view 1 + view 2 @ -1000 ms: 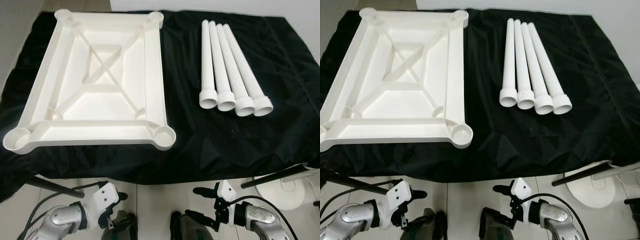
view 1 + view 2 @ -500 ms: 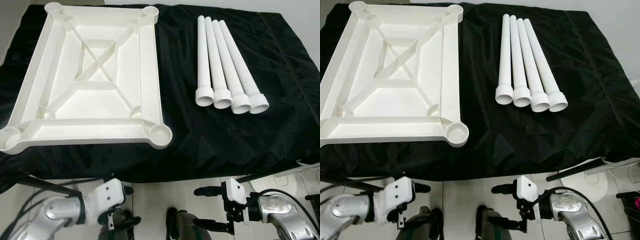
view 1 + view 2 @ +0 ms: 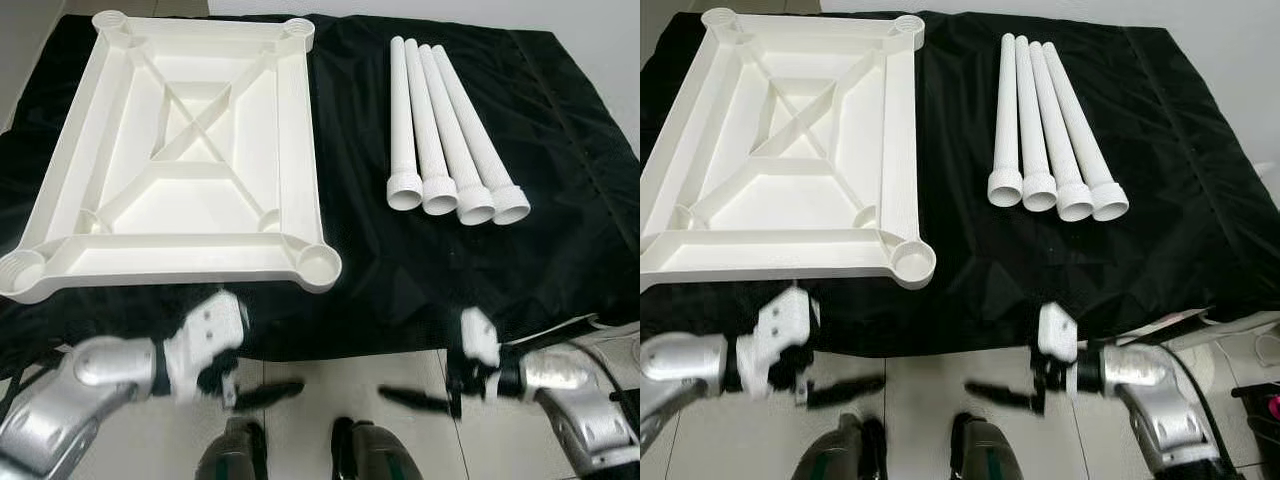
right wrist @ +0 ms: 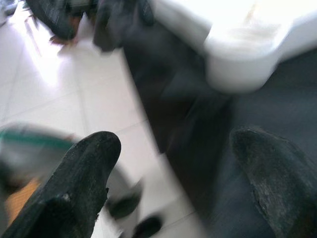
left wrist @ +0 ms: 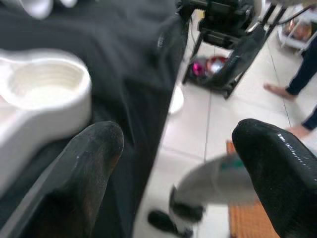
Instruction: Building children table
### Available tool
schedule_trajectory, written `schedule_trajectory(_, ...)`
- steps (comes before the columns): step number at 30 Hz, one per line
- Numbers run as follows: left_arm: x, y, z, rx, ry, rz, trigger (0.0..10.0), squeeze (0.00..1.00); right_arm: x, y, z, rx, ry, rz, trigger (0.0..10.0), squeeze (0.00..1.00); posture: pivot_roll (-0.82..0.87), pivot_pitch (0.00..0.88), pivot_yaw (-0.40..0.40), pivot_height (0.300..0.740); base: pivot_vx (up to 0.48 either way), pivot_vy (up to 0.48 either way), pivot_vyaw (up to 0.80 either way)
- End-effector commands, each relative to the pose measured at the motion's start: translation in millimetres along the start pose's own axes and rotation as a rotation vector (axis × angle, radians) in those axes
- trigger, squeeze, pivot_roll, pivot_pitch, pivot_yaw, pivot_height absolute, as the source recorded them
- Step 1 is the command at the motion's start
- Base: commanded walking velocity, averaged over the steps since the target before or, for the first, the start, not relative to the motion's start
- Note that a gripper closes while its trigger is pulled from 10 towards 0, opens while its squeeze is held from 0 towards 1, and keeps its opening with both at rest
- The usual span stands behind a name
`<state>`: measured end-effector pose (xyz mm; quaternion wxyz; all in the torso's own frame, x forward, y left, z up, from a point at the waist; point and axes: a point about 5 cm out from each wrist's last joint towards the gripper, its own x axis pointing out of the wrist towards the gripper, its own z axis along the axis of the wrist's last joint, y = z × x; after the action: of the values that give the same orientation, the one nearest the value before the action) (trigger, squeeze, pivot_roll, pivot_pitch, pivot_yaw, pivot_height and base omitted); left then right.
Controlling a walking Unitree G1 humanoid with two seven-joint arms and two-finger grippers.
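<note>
1 tabletop [image 3: 180,170] (upside down), 4 legs [image 3: 440,140].

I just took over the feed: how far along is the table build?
Nothing assembled yet. The tabletop lies upside down on the black cloth, its corner sockets empty, and the four legs lie side by side to its right, untouched. Both the left gripper and right gripper are open, holding nothing, low at the table's near edge. All four legs remain to be fitted.
</note>
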<state>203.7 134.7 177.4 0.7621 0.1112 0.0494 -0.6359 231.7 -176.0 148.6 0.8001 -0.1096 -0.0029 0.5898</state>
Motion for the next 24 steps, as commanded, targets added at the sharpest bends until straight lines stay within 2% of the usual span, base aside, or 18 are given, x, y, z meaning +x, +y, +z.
schedule_trajectory(1,-1.7,-0.3,2.4,-0.032,-0.03,-0.049,10.0,0.0,0.5,-2.6,5.5,0.028,-0.057,-0.045,10.0,0.0,-0.06,0.116,-0.027,0.74,0.0,0.0,0.0)
schedule_trajectory(7,-2.7,3.2,12.1,-0.04,-0.077,-0.046,10.0,0.0,2.6,-9.3,15.4,0.016,-0.107,-0.072,10.0,0.0,-0.06,0.109,-0.026,0.74,0.0,0.0,0.0)
schedule_trajectory(14,-2.0,18.9,19.8,-0.028,-0.133,0.044,10.0,0.0,7.4,-24.8,27.7,0.003,-0.187,-0.183,10.0,0.0,-0.05,0.093,-0.023,0.74,0.0,0.0,0.0)
schedule_trajectory(15,0.0,30.7,20.0,-0.007,-0.145,0.144,10.0,0.0,10.7,-33.6,30.4,0.017,-0.211,-0.273,10.0,0.0,-0.05,0.085,-0.019,0.74,0.0,0.0,0.0)
schedule_trajectory(16,1.5,44.4,20.6,0.002,-0.162,0.261,10.0,0.0,14.7,-41.9,31.9,0.074,-0.242,-0.36,10.0,0.0,-0.05,0.081,-0.015,0.74,0.0,0.0,0.0)
schedule_trajectory(18,4.3,63.7,19.7,-0.062,-0.174,0.419,10.0,0.0,20.8,-55.1,31.6,0.133,-0.264,-0.53,10.0,0.0,-0.05,0.074,-0.01,0.74,0.0,0.0,0.0)
schedule_trajectory(19,4.3,63.7,19.7,-0.062,-0.174,0.419,10.0,0.0,20.8,-55.1,31.6,0.133,-0.264,-0.53,10.0,0.0,-0.05,0.074,-0.01,0.74,0.0,0.0,0.0)
schedule_trajectory(21,8.6,78.9,22.3,-0.093,-0.199,0.592,10.0,0.0,24.8,-64.3,28.7,0.159,-0.268,-0.729,10.0,0.0,-0.06,0.072,0.002,0.74,0.0,0.0,0.0)
schedule_trajectory(22,8.6,78.9,22.3,-0.093,-0.199,0.592,10.0,0.0,24.8,-64.3,28.7,0.159,-0.268,-0.729,10.0,0.0,-0.06,0.072,0.002,0.74,0.0,0.0,0.0)
schedule_trajectory(24,12.5,87.7,22.1,-0.121,-0.217,0.715,10.0,0.0,28.9,-65.6,25.4,0.181,-0.252,-0.849,10.0,0.0,-0.06,0.067,0.009,0.74,0.0,0.0,0.0)
